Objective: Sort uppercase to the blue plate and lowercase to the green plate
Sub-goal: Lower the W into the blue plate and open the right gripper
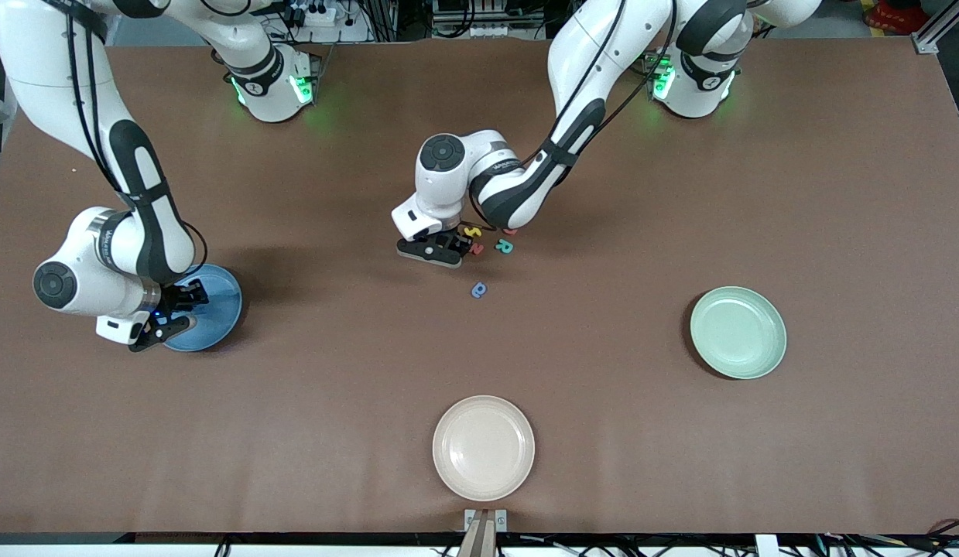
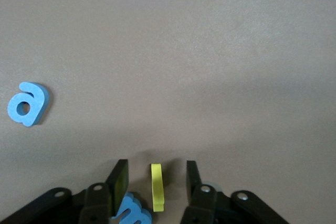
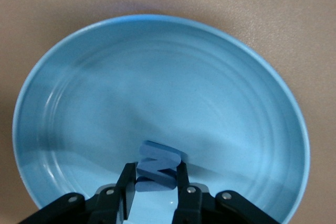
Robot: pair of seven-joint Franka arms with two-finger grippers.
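Up on the front view, three plates sit on the brown bench (image 1: pixel 680 464): a blue plate (image 1: pixel 216 305) toward the right arm's end, a green plate (image 1: pixel 738 333) toward the left arm's end, and a cream-white plate (image 1: pixel 483 447) nearest the camera, between them. The left pincer (image 1: pixel 448 246) is down at a small cluster of foam letters mid-bench, and its wrist covers part of the pile. Four letters show there: a yellow one (image 1: pixel 472 230), a red one (image 1: pixel 477 248), a green R (image 1: pixel 505 246), and a blue letter a (image 1: pixel 479 290) lying alone, nearer the camera. A scrap of red peeks out under the arm. The right pincer (image 1: pixel 173 309) hangs over the blue plate.

From the left wrist view, the left pincer (image 2: pixel 156 182) stands open with a yellow letter (image 2: pixel 156 187) on edge between its fingers, touching neither, its long axis running along the fingers. A blue letter (image 2: pixel 131 213) lies against one finger, and the blue a (image 2: pixel 27 103) lies flat, well apart.

From the right wrist view, the right pincer (image 3: pixel 155 182) is clamped on a blue letter (image 3: pixel 157 167), held just above the blue plate's (image 3: pixel 157 77) floor, the letter's face tilted.
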